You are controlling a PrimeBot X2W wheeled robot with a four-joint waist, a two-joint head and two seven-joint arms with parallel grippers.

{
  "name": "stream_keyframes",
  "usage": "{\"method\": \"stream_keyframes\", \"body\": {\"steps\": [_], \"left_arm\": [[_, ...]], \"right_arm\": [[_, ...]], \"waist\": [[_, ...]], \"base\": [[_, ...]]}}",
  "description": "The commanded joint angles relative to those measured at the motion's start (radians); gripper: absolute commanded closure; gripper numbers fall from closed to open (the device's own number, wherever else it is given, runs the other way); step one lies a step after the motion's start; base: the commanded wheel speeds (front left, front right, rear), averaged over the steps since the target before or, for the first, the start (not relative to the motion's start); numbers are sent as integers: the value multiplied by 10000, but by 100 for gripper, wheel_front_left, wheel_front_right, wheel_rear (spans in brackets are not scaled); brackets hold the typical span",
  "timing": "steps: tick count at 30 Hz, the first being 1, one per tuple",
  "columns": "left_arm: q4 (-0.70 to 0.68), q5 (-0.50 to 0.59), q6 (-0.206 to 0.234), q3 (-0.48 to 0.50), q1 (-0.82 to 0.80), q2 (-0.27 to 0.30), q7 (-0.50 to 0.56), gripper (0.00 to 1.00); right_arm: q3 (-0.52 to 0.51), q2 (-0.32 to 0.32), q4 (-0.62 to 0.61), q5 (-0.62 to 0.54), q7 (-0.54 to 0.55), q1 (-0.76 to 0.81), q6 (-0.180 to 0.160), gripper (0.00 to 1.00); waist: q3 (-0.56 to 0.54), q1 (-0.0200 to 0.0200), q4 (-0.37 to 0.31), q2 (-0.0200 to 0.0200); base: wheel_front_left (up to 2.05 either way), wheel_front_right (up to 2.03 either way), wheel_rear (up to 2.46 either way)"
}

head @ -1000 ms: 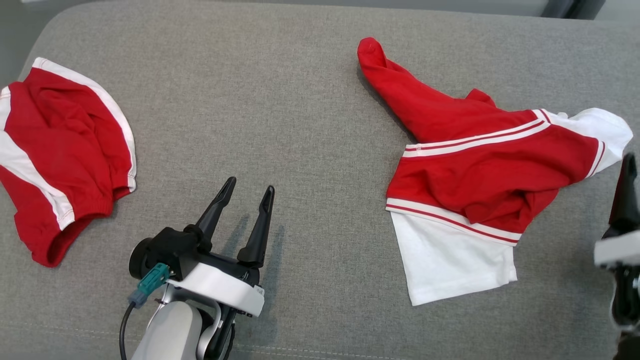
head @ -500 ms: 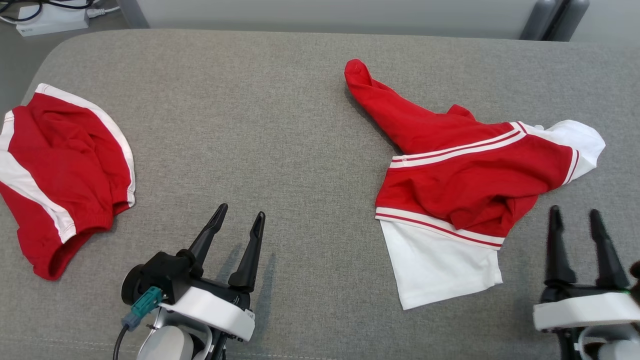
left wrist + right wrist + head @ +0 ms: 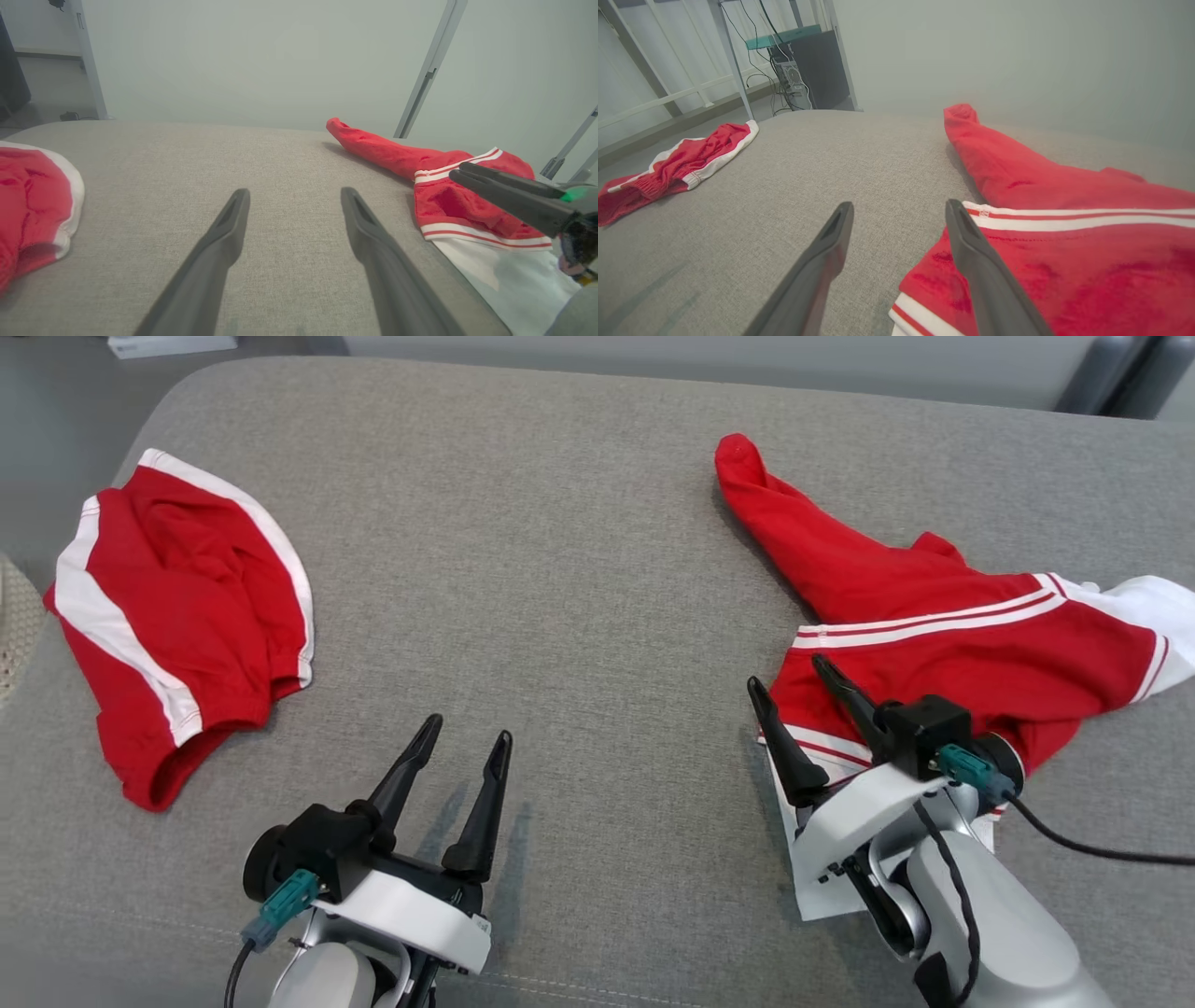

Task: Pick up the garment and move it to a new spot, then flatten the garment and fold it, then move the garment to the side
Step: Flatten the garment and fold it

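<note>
A crumpled red and white shirt [image 3: 943,644] lies on the right of the grey cushion [image 3: 560,569], one red sleeve [image 3: 756,490] stretched toward the far edge. My right gripper [image 3: 787,674] stands open over the shirt's lower left edge, covering most of the white hem. In the right wrist view one of the fingers [image 3: 971,242] is above the red cloth [image 3: 1064,186] and the other is over bare cushion. My left gripper [image 3: 470,729] rests open near the front, holding nothing, with grey fabric between its fingers [image 3: 224,233]. The shirt [image 3: 448,205] lies to its right.
Red shorts with white trim [image 3: 177,616] lie near the cushion's rounded left edge, also seen as shorts [image 3: 677,163] far left of my right gripper. Beyond the cushion are floor, metal frame legs [image 3: 733,60] and a dark computer case [image 3: 817,70].
My right arm has swung in from the right edge and now hangs over the shirt's lower left part. The head camera has shifted. The left gripper has moved a little to the left, and both garments have stayed put.
</note>
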Motion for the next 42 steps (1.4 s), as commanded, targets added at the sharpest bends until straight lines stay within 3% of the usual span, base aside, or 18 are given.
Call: {"method": "stream_keyframes", "body": {"steps": [1, 7, 14, 21, 22, 23, 24, 28, 32, 36, 41, 42], "left_arm": [[-219, -60, 46, 283, -383, 74, -59, 0], [-101, -134, 38, 145, -526, -24, -86, 0], [-86, -140, 78, 173, -565, -72, -101, 0], [-123, -123, 64, 245, -613, -92, -104, 0], [-124, -122, 60, 249, -617, -96, -105, 0], [-120, -122, 56, 250, -616, -101, -105, 0], [-116, -126, 52, 251, -613, -105, -105, 0], [-115, -142, 37, 252, -618, -128, -105, 0], [-152, -147, 32, 331, -576, -147, -106, 0], [-203, -123, 46, 468, -467, -157, -106, 0], [-233, -78, 50, 590, -312, -162, -106, 0], [-233, -78, 50, 590, -312, -162, -106, 0]], "right_arm": [[272, 57, 17, -15, -42, -239, -2, 0], [706, 58, 2408, 137, -87, -1319, -2, 0], [565, 58, 3219, 204, -139, -1527, -2, 0], [1111, 58, 3955, 434, 323, -1755, -2, 0], [1190, 58, 4076, 511, 509, -1828, -2, 24], [1238, 58, 4227, 539, 709, -1911, -2, 94], [1240, 58, 4357, 558, 839, -1994, -2, 100], [1193, 58, 4631, 705, 1059, -2179, -2, 100], [1104, 58, 4180, 1110, 614, -2189, -2, 100], [878, 58, 2811, 1709, 70, -1947, -2, 100], [-853, 58, 90, 1692, -139, -696, -2, 100], [-853, 58, 90, 1692, -139, -696, -2, 100]], "waist": [[78, 0, 184, -1], [198, 0, 628, -1], [290, 0, 589, -1], [355, 0, 446, -1], [361, 0, 435, -1], [356, 0, 427, -1], [358, 0, 422, -1], [358, 0, 460, -1], [344, 0, 429, -1], [327, 0, 245, -1], [264, 0, -172, -1], [264, 0, -172, -1]], "base": [[0, 0, 0], [0, 0, 0], [0, 0, 0], [0, 0, 0], [0, 0, 0], [0, 0, 0], [0, 0, 0], [0, 0, 0], [0, 0, 0], [0, 0, 0], [0, 0, 0], [0, 0, 0]]}}
